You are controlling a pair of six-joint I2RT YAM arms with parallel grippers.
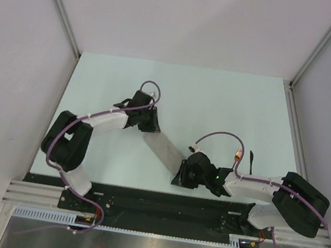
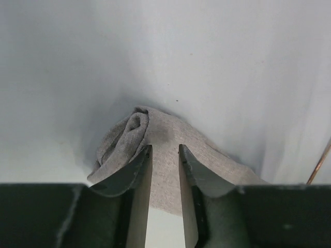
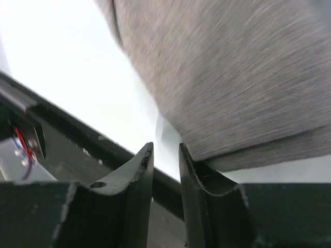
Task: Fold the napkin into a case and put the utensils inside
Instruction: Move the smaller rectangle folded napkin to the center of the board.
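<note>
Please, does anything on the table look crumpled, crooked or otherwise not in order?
Yes. The end of the napkin just ahead of the left tool is bunched into a rolled lump instead of lying flat. The folded strip also lies diagonally across the table, not square to its edges.

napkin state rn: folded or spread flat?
Folded. The napkin is a narrow diagonal strip between the left gripper and right gripper, not a square; the left wrist view shows one end bunched.
</note>
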